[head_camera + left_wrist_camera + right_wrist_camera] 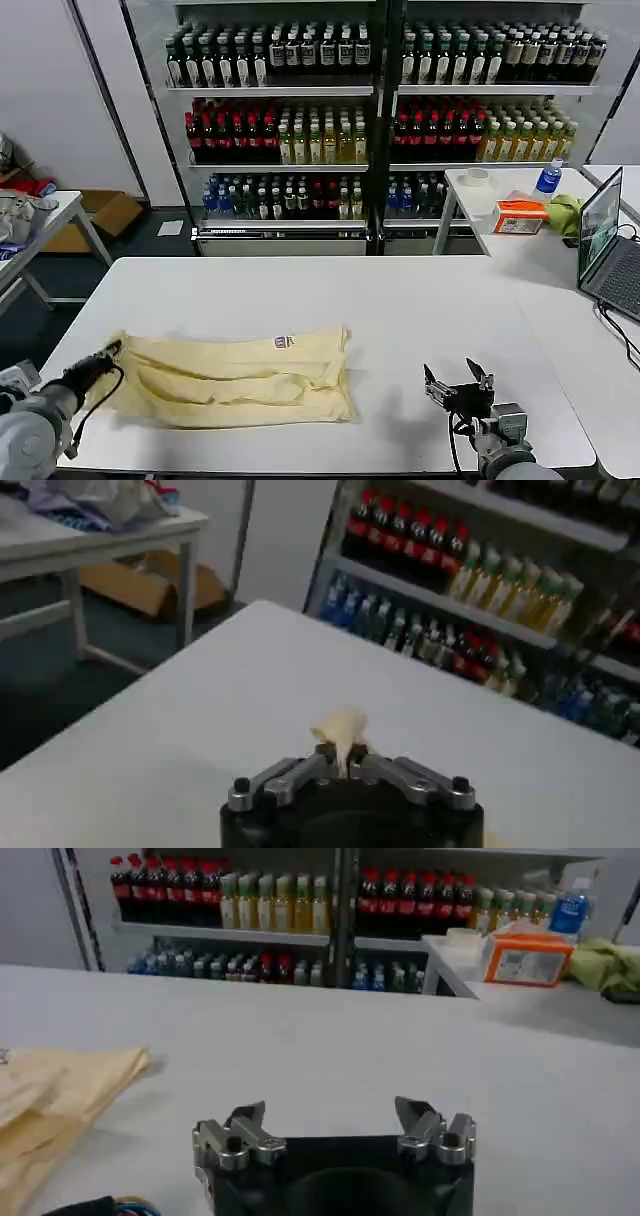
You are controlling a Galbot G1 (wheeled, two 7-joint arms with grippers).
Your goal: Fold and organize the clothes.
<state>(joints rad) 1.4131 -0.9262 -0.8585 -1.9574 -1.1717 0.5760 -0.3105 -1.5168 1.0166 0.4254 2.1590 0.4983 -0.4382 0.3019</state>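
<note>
The T-shirt (235, 378) lies on the counter (420, 310), its long axis across the robot. The left hand (108, 352) pinches its left end closed. The right hand (458, 385) waits open, empty, well apart from the right edge.

T-shirt (235, 380): folded layers hide its sleeves and underside; neck label (283, 342) print too small to read. In the left wrist view a tuft of the cloth (342, 730) pokes from the pinched left claw (345, 763), the rest cut off by the frame edge. In the right wrist view the shirt (55, 1098) is cut off at 9 o'clock. Right claw (458, 383): its arm cropped at 6 o'clock in the head view. Laptop (610, 250) cropped at 3 o'clock. Shelf bottle (300, 140) labels unreadable. Orange box (520, 216) print blurred.
</note>
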